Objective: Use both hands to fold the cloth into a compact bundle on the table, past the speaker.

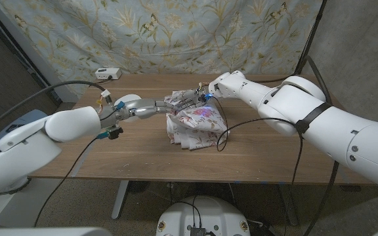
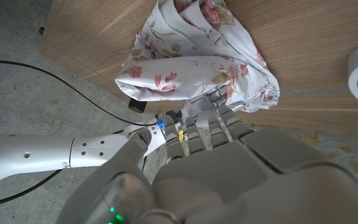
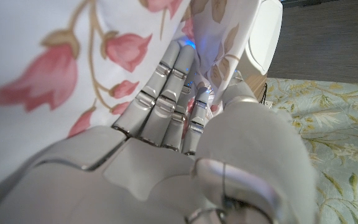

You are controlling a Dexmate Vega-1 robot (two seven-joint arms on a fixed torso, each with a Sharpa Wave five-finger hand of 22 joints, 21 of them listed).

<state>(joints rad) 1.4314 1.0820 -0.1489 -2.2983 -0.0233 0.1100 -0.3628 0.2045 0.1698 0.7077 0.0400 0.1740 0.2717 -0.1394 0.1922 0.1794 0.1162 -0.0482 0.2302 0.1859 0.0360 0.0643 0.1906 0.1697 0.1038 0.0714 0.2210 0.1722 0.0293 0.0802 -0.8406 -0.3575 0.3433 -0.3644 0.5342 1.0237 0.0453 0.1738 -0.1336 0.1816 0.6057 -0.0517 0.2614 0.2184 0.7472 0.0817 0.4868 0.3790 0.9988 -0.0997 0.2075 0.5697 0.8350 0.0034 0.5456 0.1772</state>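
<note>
Head view: left hand [image 1: 176, 102] and right hand [image 1: 205, 94] both grip the cloth [image 1: 195, 122].

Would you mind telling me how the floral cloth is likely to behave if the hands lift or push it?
The cloth lies in soft, drooping folds, so it will probably sag and unfold when lifted. It looks thin, so likely light. Pushed across the wooden table, it would likely bunch up rather than slide whole.

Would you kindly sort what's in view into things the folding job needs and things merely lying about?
For the job: floral cloth; left hand; right hand; table.

Lying about: small white box at the table's far edge; patterned backdrop; loose black cables.
</note>
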